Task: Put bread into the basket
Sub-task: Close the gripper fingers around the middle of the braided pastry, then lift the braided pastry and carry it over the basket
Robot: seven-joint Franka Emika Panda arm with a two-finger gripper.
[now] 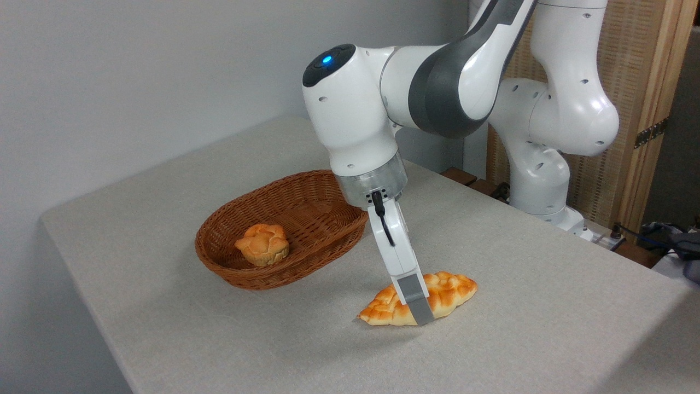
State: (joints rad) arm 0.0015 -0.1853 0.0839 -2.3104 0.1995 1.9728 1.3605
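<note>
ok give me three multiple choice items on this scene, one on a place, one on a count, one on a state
1. Where does the bread lie?
A. in the basket
B. on the table, right of the basket
C. on the floor

2. How many baked items are in view?
A. one
B. two
C. four

3. How does the gripper stand to the bread?
A. down at the loaf, one finger across its near side
B. high above it, well clear
C. inside the basket

Answers:
1 B: the loaf rests on the table, outside the basket.
2 B: the loaf, plus a bun in the basket.
3 A: a grey-tipped finger crosses the loaf's front; the other is hidden, so whether they have closed cannot be told.
</note>
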